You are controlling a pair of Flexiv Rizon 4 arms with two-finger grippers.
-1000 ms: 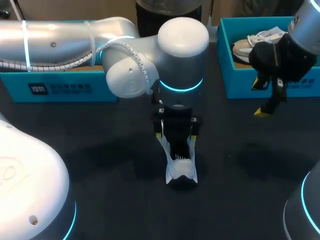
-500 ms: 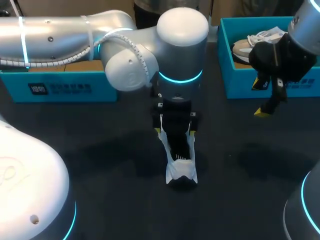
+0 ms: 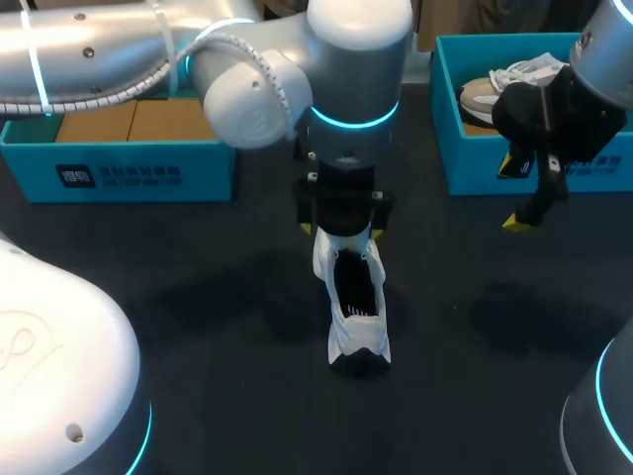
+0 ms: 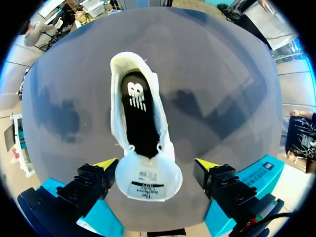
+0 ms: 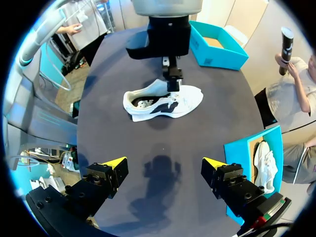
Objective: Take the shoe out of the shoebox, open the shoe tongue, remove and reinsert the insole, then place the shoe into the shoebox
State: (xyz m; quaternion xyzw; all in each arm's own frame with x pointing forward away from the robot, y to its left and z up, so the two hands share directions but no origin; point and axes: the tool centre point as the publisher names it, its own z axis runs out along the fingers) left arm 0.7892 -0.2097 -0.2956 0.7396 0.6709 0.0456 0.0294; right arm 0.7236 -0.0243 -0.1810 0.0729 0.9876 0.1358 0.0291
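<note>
Overhead, left gripper (image 4: 156,164) hangs spread above the shoe (image 4: 139,116); right gripper (image 5: 164,162) spread too.

Glossy silver arms (image 3: 99,49) — glowing cyan rings, black wrists, yellow fingertips (image 4: 106,163).

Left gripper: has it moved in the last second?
Yes. In the head view the left gripper has drawn back from the shoe, toward the blue box; the shoe stayed put.
</note>
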